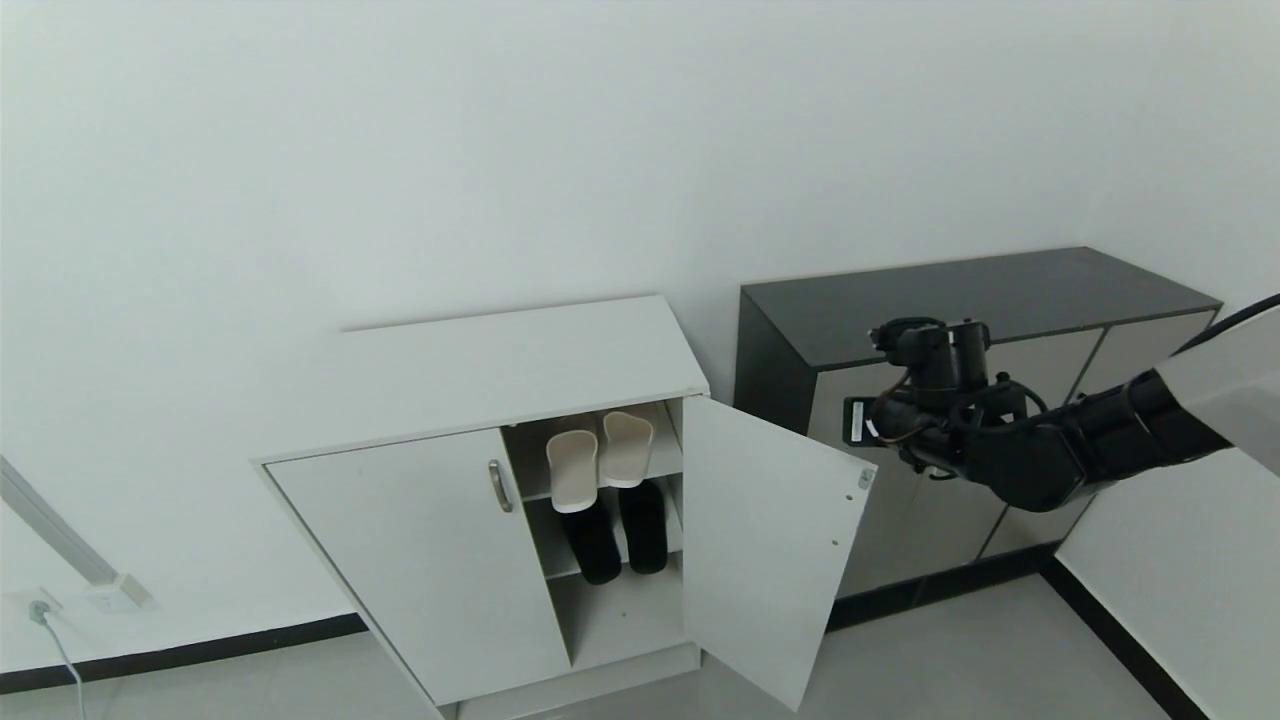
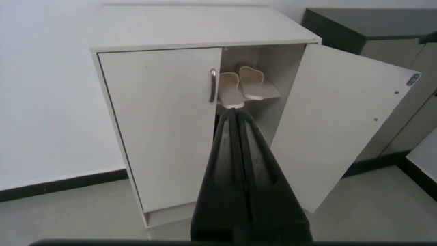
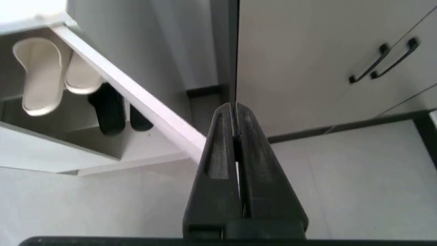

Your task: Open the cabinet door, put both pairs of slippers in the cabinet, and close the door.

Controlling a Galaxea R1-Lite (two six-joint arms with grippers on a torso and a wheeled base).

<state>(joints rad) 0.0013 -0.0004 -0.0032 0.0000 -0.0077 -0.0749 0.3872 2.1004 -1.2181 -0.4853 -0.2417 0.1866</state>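
Note:
The white cabinet (image 1: 520, 360) stands against the wall with its left door (image 1: 420, 560) closed and its right door (image 1: 770, 540) swung open. Inside, a cream pair of slippers (image 1: 600, 455) leans on the upper shelf and a black pair (image 1: 620, 535) stands on the shelf below. My right arm's wrist (image 1: 940, 400) hovers just right of the open door's outer edge. The right gripper (image 3: 235, 109) is shut and empty, its tip by the door's edge (image 3: 136, 96). My left gripper (image 2: 235, 116) is shut and empty, well back from the white cabinet.
A grey cabinet with a dark top (image 1: 980, 290) stands right of the white one, close behind the open door. A white panel (image 1: 1200, 560) borders the far right. A wall socket with a cable (image 1: 40, 610) sits low at the left. Bare floor lies before the cabinets.

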